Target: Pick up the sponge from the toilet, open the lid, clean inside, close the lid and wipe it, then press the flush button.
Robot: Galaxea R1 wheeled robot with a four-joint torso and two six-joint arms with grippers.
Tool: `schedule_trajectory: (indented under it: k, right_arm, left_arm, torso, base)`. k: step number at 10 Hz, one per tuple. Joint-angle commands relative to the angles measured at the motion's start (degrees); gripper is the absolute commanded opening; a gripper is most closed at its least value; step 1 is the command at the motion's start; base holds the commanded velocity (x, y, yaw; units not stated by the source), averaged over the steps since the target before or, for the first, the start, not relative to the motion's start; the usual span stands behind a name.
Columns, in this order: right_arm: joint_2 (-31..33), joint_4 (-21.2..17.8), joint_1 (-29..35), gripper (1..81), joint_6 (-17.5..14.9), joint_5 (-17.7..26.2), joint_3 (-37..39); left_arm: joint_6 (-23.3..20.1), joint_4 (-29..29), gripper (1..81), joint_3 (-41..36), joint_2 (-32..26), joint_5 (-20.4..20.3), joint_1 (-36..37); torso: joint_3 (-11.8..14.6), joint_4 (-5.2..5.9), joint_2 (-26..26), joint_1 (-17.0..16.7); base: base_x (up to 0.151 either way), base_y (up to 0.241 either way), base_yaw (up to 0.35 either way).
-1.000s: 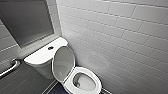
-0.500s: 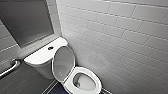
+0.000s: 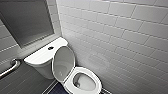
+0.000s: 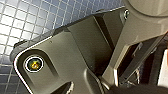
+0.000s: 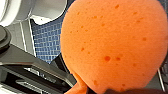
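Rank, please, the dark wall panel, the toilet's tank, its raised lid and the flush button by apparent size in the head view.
1. Dark wall panel, clearly largest.
2. Tank and raised lid look about alike; I would not rank them.
3. Flush button, by far the smallest.

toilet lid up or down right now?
Up. In the head view the lid stands raised, tilted back toward the tank, with the seat ring down and the bowl exposed.

- No lettering, brand or number can be read on the toilet (image 3: 40, 60), its flush button (image 3: 50, 48) or the wall tiles (image 3: 120, 37).
- The sponge (image 5: 112, 45) carries no legible mark either.
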State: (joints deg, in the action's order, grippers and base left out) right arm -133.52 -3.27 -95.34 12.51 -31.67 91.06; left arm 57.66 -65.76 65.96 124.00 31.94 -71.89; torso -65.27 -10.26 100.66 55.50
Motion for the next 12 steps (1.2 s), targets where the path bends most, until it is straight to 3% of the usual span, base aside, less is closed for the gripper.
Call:
schedule_trajectory:
  k: [1, 3, 6, 7, 9, 12]
  right_arm:
    - [11.05, 1.69, 2.99, 1.0, 0.68, 1.35, -10.64]
    - [16.50, 0.72, 6.86, 1.0, 1.29, 1.35, -16.63]
    - [21.69, 0.98, 12.67, 1.0, 5.77, 1.70, -19.62]
    - [22.57, 1.16, 13.89, 1.0, 6.74, 1.70, -19.97]
    - [23.28, 0.98, 16.27, 1.0, 7.00, 1.96, -21.37]
    - [24.07, 0.89, 24.34, 1.0, 10.07, 5.29, -22.61]
  left_arm:
    - [-1.50, -5.78, 81.1, 1.18, 1.86, -4.16, -4.44]
    - [-1.50, -7.02, 81.1, 2.59, 3.54, -6.53, -7.25]
    - [-1.50, -7.54, 81.1, 11.02, 6.96, -12.95, -11.38]
    - [-1.50, -7.54, 81.1, 13.57, 7.85, -15.67, -12.62]
    - [-1.50, -7.54, 81.1, 15.69, 8.64, -17.35, -13.59]
    - [-1.50, -7.54, 81.1, 15.78, 9.51, -17.35, -14.46]
  torso:
    - [0.00, 0.00, 0.00, 0.00]
    - [0.02, 0.00, 0.00, 0.00]
    - [0.02, 0.00, 0.00, 0.00]
    - [0.04, 5.26, 0.00, 0.00]
    - [0.04, 6.71, 0.02, 0.00]
    - [0.04, 12.41, 0.02, 0.00]
  base:
    - [0.000, 0.000, 0.000]
    - [0.000, 0.000, 0.000]
    - [0.000, 0.000, 0.000]
    - [0.000, 0.000, 0.000]
    - [0.000, 0.000, 0.000]
    - [0.000, 0.000, 0.000]
